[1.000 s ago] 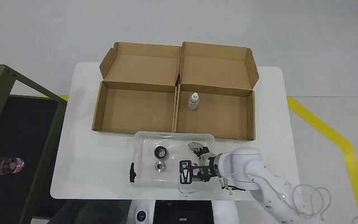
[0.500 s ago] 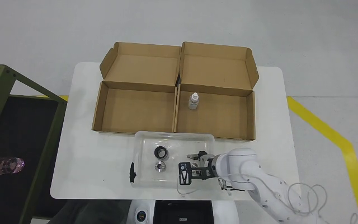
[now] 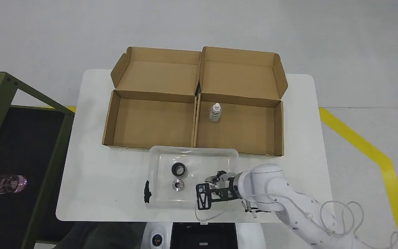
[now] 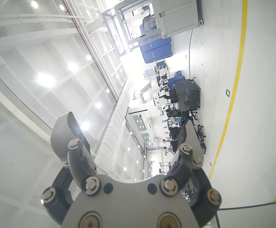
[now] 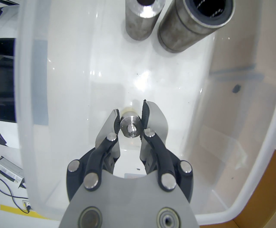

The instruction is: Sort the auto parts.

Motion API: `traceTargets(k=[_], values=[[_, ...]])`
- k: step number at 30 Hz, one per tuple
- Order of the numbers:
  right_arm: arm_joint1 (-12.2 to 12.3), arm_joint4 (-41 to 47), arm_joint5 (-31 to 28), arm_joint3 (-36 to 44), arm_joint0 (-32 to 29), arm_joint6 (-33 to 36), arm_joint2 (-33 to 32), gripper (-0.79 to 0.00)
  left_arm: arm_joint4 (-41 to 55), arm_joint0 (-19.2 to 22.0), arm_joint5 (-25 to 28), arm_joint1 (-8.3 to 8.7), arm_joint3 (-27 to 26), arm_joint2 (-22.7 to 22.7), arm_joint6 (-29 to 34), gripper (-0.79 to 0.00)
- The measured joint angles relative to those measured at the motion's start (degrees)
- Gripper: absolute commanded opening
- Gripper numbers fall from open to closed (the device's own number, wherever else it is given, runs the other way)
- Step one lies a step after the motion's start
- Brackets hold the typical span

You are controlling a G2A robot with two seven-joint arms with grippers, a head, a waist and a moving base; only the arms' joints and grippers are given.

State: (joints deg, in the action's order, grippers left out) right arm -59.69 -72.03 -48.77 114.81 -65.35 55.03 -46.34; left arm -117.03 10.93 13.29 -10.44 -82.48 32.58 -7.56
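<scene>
Right wrist view showed the right gripper [image 5: 130,108] with its jaws closed narrowly on a small metal part [image 5: 129,127], low inside the clear tray [image 5: 248,194]. The part's long axis ran along the fingers, and its thin stud end pointed back toward the wrist camera. Two larger metal cylinders [image 5: 142,19] stood beyond it, just beside each other. Top view placed this gripper [image 3: 200,194] by the tray's near edge; compared with one second before, it had shifted a little toward that edge. From above the held part was too small to tell, but two open cardboard boxes [image 3: 155,118] and a white bottle [image 3: 214,112] in the right-hand box were plain. Left wrist view showed the left gripper [image 4: 127,121] turned up toward a hall ceiling, jaws wide apart and empty.
</scene>
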Motion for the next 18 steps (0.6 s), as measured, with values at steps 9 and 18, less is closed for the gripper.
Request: traceTargets(k=[9,18], values=[[0.4,-2.6,-0.3,2.4,-0.5,-13.3,-2.8,-0.785,0.0,0.0,0.0,0.00,0.0,0.0,0.0,0.000],[1.2,-6.4,1.0,3.6,-2.8,-28.8,-7.8,-0.785,0.0,0.0,0.0,0.00,0.0,0.0,0.0,0.000]])
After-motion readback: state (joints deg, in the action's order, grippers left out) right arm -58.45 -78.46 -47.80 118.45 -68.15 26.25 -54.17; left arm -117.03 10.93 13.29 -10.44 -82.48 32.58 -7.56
